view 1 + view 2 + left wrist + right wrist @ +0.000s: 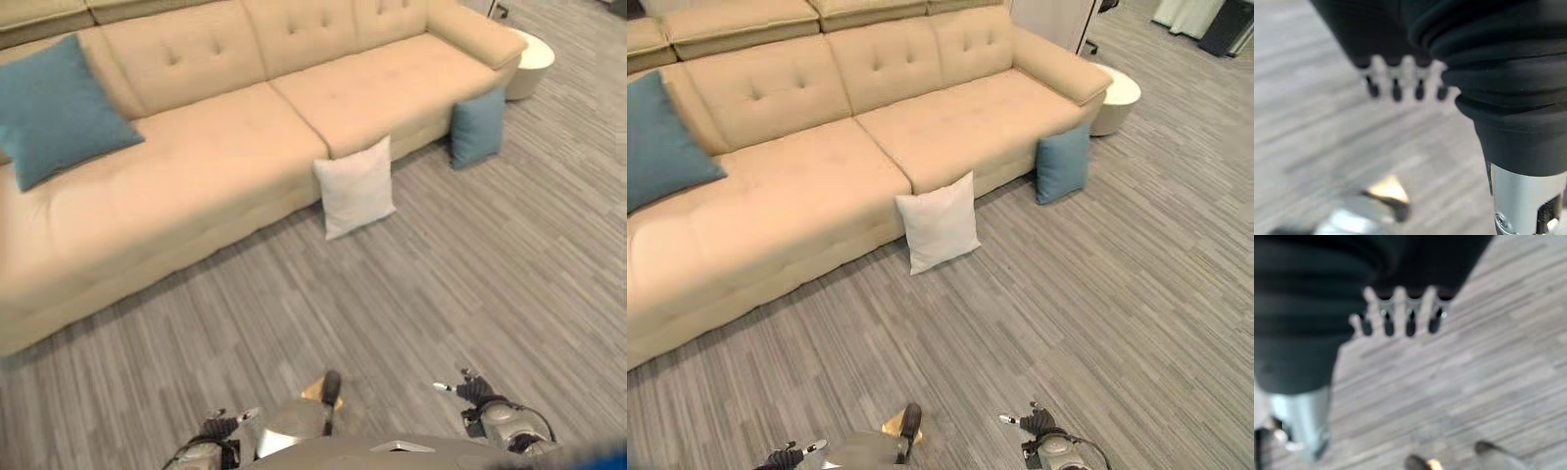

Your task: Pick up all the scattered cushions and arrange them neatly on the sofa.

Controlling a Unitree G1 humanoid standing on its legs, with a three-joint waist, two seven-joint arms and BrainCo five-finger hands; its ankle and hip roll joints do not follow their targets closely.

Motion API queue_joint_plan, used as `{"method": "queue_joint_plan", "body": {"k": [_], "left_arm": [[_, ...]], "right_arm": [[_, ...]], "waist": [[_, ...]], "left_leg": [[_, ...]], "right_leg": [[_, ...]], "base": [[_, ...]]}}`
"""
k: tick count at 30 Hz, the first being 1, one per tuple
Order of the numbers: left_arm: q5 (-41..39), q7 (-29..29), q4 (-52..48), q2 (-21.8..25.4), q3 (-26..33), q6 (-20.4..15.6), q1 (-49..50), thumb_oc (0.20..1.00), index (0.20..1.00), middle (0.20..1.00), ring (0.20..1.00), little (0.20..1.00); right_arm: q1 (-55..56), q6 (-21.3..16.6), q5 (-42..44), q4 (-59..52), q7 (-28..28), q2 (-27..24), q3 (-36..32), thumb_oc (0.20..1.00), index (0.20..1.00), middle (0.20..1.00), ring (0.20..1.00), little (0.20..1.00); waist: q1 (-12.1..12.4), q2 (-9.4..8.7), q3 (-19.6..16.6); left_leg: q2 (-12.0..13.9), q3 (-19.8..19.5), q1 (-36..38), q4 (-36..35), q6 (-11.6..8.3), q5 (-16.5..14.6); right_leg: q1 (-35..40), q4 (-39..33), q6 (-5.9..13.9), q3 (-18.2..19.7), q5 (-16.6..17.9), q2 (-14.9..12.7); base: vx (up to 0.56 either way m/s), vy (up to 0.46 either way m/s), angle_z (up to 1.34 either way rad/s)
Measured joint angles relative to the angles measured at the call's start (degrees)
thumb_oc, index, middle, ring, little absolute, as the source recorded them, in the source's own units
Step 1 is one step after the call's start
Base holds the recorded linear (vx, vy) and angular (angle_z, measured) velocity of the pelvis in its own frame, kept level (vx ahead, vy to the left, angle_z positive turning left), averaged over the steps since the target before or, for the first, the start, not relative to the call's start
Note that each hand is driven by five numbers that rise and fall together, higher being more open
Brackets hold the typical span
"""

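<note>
One teal cushion (54, 108) sits on the sofa (225, 166); white cushion (357, 186) and small teal cushion (477, 126) remain floored; left hand (1400, 81) and right hand (1400, 313) both hang slack-fingered, empty.

Grey striped floor (470, 284), perhaps a round side table (532, 61)

your two head views look down from above at the same sofa (196, 186) and grey floor (1097, 294), the right eye view showing slightly more floor. each wrist view looks along its own hand, very close, down at that floor: left hand (1400, 73), right hand (1400, 308).
</note>
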Motion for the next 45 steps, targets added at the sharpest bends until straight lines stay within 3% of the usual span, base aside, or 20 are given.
{"method": "queue_joint_plan", "body": {"k": [2,3,6,9,11,14,15,16,19,20,21,24,27,31,32,33,36,38,41,45], "left_arm": [[0.0,0.0,-0.1,0.2,-2.0,-0.1,-3.8,1.0,1.0,1.0,1.0,1.0],[0.0,0.0,0.7,-0.1,-2.0,0.0,-3.7,1.0,1.0,1.0,1.0,1.0],[0.0,0.0,0.8,0.1,-1.9,0.0,-3.9,1.0,1.0,1.0,1.0,1.0],[0.4,-0.1,1.9,0.2,0.7,0.0,-3.3,1.0,1.0,1.0,1.0,1.0],[1.5,-0.1,3.5,0.1,2.0,0.2,-3.2,1.0,1.0,1.0,1.0,1.0],[1.9,-0.1,3.5,-0.1,2.3,0.1,-0.3,1.0,1.0,1.0,1.0,1.0],[2.0,-0.1,3.5,0.0,2.1,0.1,0.6,1.0,1.0,1.0,1.0,1.0],[1.9,0.0,3.5,0.0,2.3,0.0,1.3,1.0,1.0,1.0,1.0,1.0],[2.0,-0.2,3.5,-1.0,2.3,0.1,3.0,1.0,1.0,1.0,1.0,1.0],[2.0,-0.2,3.3,-1.1,2.2,0.1,2.7,1.0,1.0,1.0,1.0,1.0],[2.0,-0.2,3.0,-1.0,2.0,0.1,0.9,1.0,1.0,1.0,1.0,1.0],[1.9,-0.2,2.6,-0.9,1.7,0.0,-2.4,1.0,1.0,1.0,1.0,1.0],[1.9,-0.3,0.8,-1.0,0.2,0.1,-2.9,1.0,1.0,1.0,1.0,1.0],[2.2,-0.9,0.9,-1.1,-0.5,0.2,-2.1,1.0,1.0,1.0,1.0,1.0],[2.2,-0.9,1.0,-1.1,-0.2,0.2,-0.3,1.0,1.0,1.0,1.0,1.0],[2.2,-0.9,1.0,-0.8,0.1,0.2,0.7,1.0,1.0,1.0,1.0,1.0],[2.1,-0.9,0.8,-0.4,0.0,0.5,0.8,1.0,1.0,1.0,1.0,1.0],[2.1,-0.9,0.8,-0.1,-0.4,0.5,-0.9,1.0,1.0,1.0,1.0,1.0],[2.1,-0.9,0.8,0.8,-0.6,0.1,-2.8,1.0,1.0,1.0,1.0,1.0],[2.1,-0.9,0.8,1.2,-0.5,0.0,-2.7,1.0,1.0,1.0,1.0,1.0]], "right_arm": [[-0.3,0.0,0.0,-1.0,0.1,-0.2,-0.1,1.0,1.0,1.0,1.0,1.0],[-0.7,-0.1,0.0,-1.3,0.1,-0.1,-0.1,1.0,1.0,1.0,1.0,1.0],[-0.3,0.0,0.0,-1.8,0.4,-0.1,0.3,1.0,1.0,1.0,1.0,1.0],[-0.1,0.2,0.0,-1.7,0.6,0.2,0.2,1.0,1.0,1.0,1.0,1.0],[-0.2,0.4,0.0,-1.5,0.7,0.2,-0.5,1.0,1.0,1.0,1.0,1.0],[0.1,0.7,-0.1,-1.1,0.8,0.3,-0.5,1.0,1.0,1.0,1.0,1.0],[0.8,0.7,-0.1,-1.0,0.9,0.4,-0.5,1.0,1.0,1.0,1.0,1.0],[1.3,0.8,-0.1,-0.8,0.9,0.1,-0.5,1.0,1.0,1.0,1.0,1.0],[1.1,0.7,0.0,-1.4,0.9,-0.2,-0.5,1.0,1.0,1.0,1.0,1.0],[1.0,0.1,0.0,-2.5,0.8,-0.8,0.0,1.0,1.0,1.0,1.0,1.0],[0.7,0.0,0.1,-2.7,0.7,-1.0,0.0,1.0,1.0,1.0,1.0,1.0],[0.1,0.1,0.2,-2.2,0.7,-0.6,0.0,1.0,1.0,1.0,1.0,1.0],[-1.2,0.1,1.3,-2.2,0.2,-0.9,-0.3,1.0,1.0,1.0,1.0,1.0],[-0.7,0.1,1.3,-1.5,0.2,-1.4,-0.5,1.0,1.0,1.0,1.0,1.0],[0.1,0.3,1.2,-1.2,0.2,-1.4,-0.6,1.0,1.0,1.0,1.0,1.0],[0.2,0.3,1.2,-1.1,0.2,-1.0,-0.5,1.0,1.0,1.0,1.0,1.0],[-0.2,0.2,1.1,-1.2,0.5,-0.5,-0.6,1.0,1.0,1.0,1.0,1.0],[-1.3,0.1,1.1,-1.6,0.7,-0.5,-0.5,1.0,1.0,1.0,1.0,1.0],[-1.1,-0.2,1.1,-2.3,0.9,0.1,0.0,1.0,1.0,1.0,1.0,1.0],[-0.6,-0.1,1.1,-2.3,1.0,0.3,0.1,1.0,1.0,1.0,1.0,1.0]], "waist": [[-0.6,0.96,1.1],[-0.9,1.57,1.4],[-2.3,1.44,1.8],[-2.9,0.54,1.4],[-3.3,0.17,1.3],[-3.5,0.13,1.0],[-3.7,-1.06,0.2],[-3.3,-1.22,-0.8],[-2.2,-0.9,-2.2],[-1.6,-1.46,-2.4],[-1.6,-1.96,-1.5],[-1.8,-3.62,0.7],[-2.8,-3.12,2.4],[-3.0,0.56,2.7],[-2.6,1.66,2.0],[-2.1,1.42,1.7],[-2.1,1.37,1.5],[-0.9,1.88,2.1],[-1.7,0.99,1.9],[-2.7,0.46,1.3]], "left_leg": [[-0.6,-1.1,3.9,0.0,3.6,-5.5],[-0.3,-1.4,5.5,-0.6,2.15,-4.6],[-0.6,-1.4,8.5,-0.9,1.4,-6.0],[-0.7,-2.5,11.0,-1.2,-0.25,-8.9],[-0.6,-3.4,12.7,-1.2,-0.11,-10.1],[0.4,-4.4,18.3,-1.1,-2.14,-11.6],[0.0,-5.1,19.9,-0.7,-2.66,-11.9],[0.7,-5.8,21.2,-0.1,-3.43,-12.5],[2.1,-8.1,16.2,14.2,-4.6,-12.6],[2.3,-7.7,7.0,30.9,-9.89,-13.7],[2.7,-7.5,1.8,36.6,-10.52,-14.1],[5.5,-2.3,-6.1,36.3,-10.63,-14.2],[3.6,-0.8,-8.5,17.8,-9.84,-13.4],[2.5,1.8,-9.0,5.6,-9.74,-4.0],[2.7,1.2,-7.2,5.5,-7.53,-0.8],[2.2,1.7,-5.6,4.6,-5.25,-1.4],[1.3,2.0,-0.7,1.0,-3.18,-1.9],[1.7,3.8,2.0,0.6,-1.51,-2.7],[0.4,1.3,4.5,1.0,-1.87,-5.6],[0.5,0.0,6.6,0.5,-2.41,-6.7]], "right_leg": [[-7.3,5.5,-0.38,-1.9,-1.0,-3.1],[-8.5,0.5,-1.12,-4.6,-1.5,-3.9],[-10.8,-11.3,-0.84,-5.3,0.8,-4.1],[-11.0,-31.1,-0.28,-6.0,7.8,-2.6],[-10.7,-38.6,-0.28,-5.5,12.1,-1.9],[-8.9,-36.1,-1.87,-6.3,14.8,-1.3],[-7.4,-34.8,-2.58,-6.3,15.0,-1.3],[-6.0,-34.6,-7.84,-6.0,15.3,-0.7],[-1.1,-37.9,-10.31,-6.4,13.7,2.0],[0.8,-39.8,-11.89,-7.2,12.3,2.4],[1.1,-40.0,-12.75,-7.6,11.7,2.1],[4.0,-42.0,-13.5,-10.3,10.9,1.5],[7.6,-43.9,-11.88,-11.8,7.1,1.2],[10.9,-43.9,-9.51,-12.3,5.7,2.9],[12.2,-43.3,-8.47,-10.7,4.2,3.4],[12.2,-41.2,-7.56,-9.4,2.7,2.7],[8.5,-27.5,-3.53,-8.3,-1.8,-0.2],[-0.1,-6.3,-0.94,-8.1,-3.1,-2.7],[-5.7,-2.9,-0.67,-4.1,-3.2,-2.8],[-8.3,-11.9,-1.25,-0.6,-2.0,-1.4]], "base": [[0.37,0.093,-0.07],[0.18,-0.028,-0.22],[0.29,-0.082,0.11],[0.35,-0.105,0.07],[0.3,-0.126,0.2],[0.27,-0.133,0.37],[0.39,-0.211,0.61],[0.3,-0.191,0.45],[0.25,-0.237,0.19],[0.15,-0.26,0.47],[0.17,-0.253,0.73],[0.23,-0.101,0.52],[0.28,-0.036,0.24],[0.24,0.054,-0.06],[0.27,0.148,-0.41],[0.23,0.177,-0.38],[0.16,0.157,-0.12],[0.1,0.052,-0.17],[0.18,0.003,0.27],[0.2,-0.093,0.25]]}}
